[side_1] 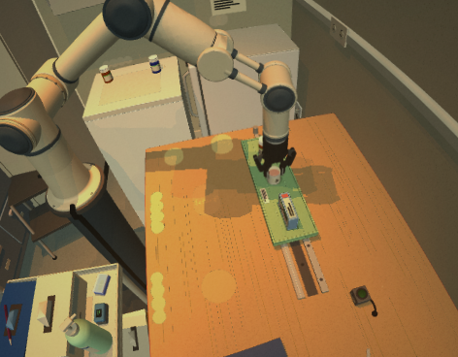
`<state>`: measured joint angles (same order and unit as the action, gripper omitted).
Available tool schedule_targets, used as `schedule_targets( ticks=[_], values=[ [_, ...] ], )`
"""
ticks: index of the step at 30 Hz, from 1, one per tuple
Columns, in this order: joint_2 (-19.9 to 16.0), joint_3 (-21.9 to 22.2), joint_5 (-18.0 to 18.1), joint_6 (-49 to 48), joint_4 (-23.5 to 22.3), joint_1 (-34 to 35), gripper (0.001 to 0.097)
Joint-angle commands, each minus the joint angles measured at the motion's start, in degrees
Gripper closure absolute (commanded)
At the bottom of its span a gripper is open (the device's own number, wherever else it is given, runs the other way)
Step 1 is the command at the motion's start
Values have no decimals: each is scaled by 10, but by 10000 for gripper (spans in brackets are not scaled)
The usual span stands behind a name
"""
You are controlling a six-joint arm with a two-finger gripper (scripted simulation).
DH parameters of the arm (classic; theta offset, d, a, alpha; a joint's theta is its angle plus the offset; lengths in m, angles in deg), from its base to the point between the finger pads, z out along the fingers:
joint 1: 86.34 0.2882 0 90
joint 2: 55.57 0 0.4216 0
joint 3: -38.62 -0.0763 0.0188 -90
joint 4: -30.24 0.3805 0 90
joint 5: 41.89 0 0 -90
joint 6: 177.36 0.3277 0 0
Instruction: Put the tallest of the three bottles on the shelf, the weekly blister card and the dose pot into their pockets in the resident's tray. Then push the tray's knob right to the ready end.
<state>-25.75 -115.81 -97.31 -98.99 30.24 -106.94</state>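
Note:
My gripper (pixel 274 170) points straight down over the far half of the green tray (pixel 278 193) and stands around a pale bottle (pixel 274 173) that sits upright in the tray; the fingers are still closed on it. The weekly blister card (pixel 288 211) lies lengthwise in the tray's near half. A small pale item with dark markings (pixel 264 194) sits at the tray's left edge. Two shorter bottles, one with a red-brown body (pixel 106 73) and one with a blue band (pixel 155 63), stand on the white shelf unit behind the table. The dose pot is hidden from me.
The orange table (pixel 292 242) carries two pale rails (pixel 305 267) running from the tray's near end. A green button box (pixel 361 295) sits near the right front. A cart with small items (pixel 64 315) stands at the lower left.

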Motion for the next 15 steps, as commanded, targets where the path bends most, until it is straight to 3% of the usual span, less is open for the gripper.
schedule_targets(
  ticks=[1,8,15],
  values=[
    [0,0,0,0,0,0,466],
    [0,0,0,0,0,0,331],
    [0,0,0,0,0,0,331]
  ],
)
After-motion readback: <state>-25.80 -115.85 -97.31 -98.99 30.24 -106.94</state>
